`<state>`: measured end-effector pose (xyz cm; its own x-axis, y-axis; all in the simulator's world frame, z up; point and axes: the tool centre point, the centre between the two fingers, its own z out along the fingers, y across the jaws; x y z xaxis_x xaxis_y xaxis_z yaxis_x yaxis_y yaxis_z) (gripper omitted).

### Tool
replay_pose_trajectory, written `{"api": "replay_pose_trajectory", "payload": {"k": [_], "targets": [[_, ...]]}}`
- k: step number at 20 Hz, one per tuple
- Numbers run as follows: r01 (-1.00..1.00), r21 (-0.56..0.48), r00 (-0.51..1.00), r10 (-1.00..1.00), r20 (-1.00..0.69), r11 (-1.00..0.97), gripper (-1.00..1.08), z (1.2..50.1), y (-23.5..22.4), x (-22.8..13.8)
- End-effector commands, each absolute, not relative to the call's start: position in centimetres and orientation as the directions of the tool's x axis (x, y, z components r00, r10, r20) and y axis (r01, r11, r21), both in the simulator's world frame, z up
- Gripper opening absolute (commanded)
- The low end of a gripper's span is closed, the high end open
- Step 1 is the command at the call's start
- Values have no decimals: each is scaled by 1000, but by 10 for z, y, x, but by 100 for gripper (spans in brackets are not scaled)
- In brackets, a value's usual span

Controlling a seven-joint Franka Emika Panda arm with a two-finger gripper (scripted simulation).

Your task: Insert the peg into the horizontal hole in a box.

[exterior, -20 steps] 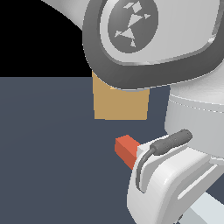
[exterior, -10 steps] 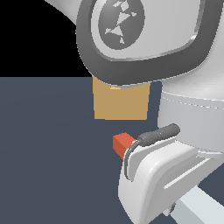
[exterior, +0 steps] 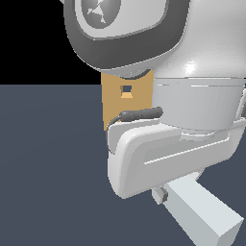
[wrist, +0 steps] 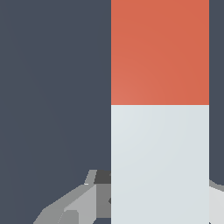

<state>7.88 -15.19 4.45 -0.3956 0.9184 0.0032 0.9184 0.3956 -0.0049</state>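
We see the arm (exterior: 158,72) filling most of the exterior view, with the box (exterior: 126,103) showing behind it near the upper middle, its hole (exterior: 126,89) a small dark square facing us. The grey end of the peg (exterior: 202,211) juts toward the lower right corner. In the wrist view the peg's orange end leads and the claw (wrist: 131,201) grips its grey part.

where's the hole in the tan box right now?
The small dark square hole sits high on the tan cube-like box, upper centre of the exterior view, just under the robot's grey-and-white arm housing.
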Motion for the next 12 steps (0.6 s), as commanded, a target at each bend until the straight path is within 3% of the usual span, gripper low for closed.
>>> {"api": "replay_pose_trajectory", "payload": {"k": [1,12], "targets": [[931,0,-366,931,1,366,-100,56,-142,72],[983,0,-186,983,1,186,-100,105,-79,32]]}}
